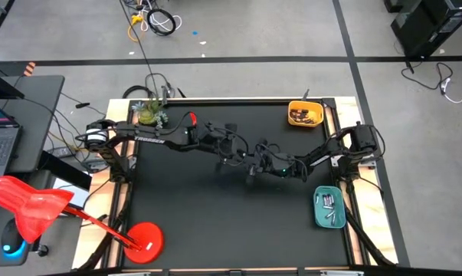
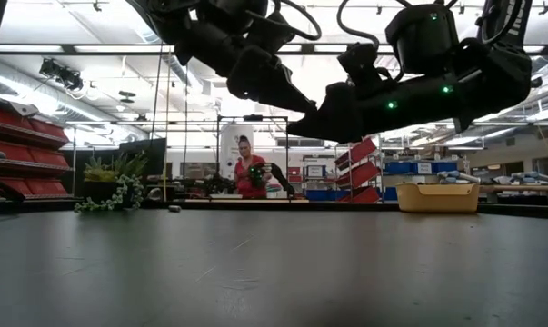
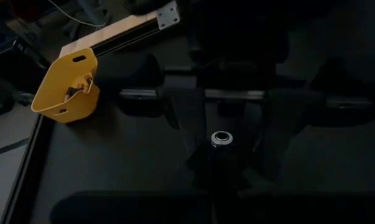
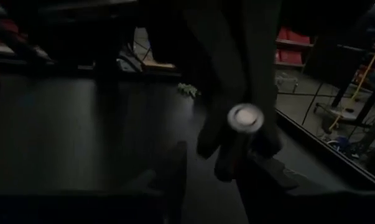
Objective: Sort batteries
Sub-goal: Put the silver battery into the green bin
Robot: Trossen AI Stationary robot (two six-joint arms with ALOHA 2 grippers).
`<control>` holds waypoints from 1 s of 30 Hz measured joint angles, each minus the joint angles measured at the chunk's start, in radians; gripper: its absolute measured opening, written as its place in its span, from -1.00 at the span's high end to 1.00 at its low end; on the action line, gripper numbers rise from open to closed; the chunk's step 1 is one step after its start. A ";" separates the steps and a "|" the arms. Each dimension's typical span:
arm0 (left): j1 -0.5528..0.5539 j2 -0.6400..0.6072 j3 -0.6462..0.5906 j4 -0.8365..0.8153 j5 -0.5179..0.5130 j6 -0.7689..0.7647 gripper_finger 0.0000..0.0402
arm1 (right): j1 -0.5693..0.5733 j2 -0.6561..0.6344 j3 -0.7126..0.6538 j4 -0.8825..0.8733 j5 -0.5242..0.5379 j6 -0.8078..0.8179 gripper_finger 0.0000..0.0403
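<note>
One battery (image 3: 221, 138), a small cylinder with a silvery end, is held in the air over the middle of the table, where the two grippers meet. My left gripper (image 1: 242, 158) is shut on it. My right gripper (image 4: 221, 171) is open, with a finger on each side of the battery (image 4: 244, 117); whether they touch it does not show. Other batteries lie in the yellow tray (image 1: 305, 114) at the far right of the table. More lie in the teal tray (image 1: 329, 207) at the right edge. My left gripper pinches the battery's body (image 4: 236, 146) between its two fingers (image 4: 207, 142), just behind the silvery end (image 4: 245, 116). The battery is lifted clear of the table, and that end points toward the right arm's camera. In the left wrist view the dark fingers hide the place of contact.
A small green plant (image 1: 151, 113) stands at the table's far left corner. A red desk lamp sits at the near left corner. The black mat (image 1: 215, 222) lies bare below the arms. A person (image 2: 248, 173) shows in the room behind.
</note>
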 joint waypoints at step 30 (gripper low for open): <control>-0.066 -0.019 0.024 -0.593 -0.379 -0.186 0.30 | 0.097 -0.271 0.002 -0.776 0.065 0.260 0.85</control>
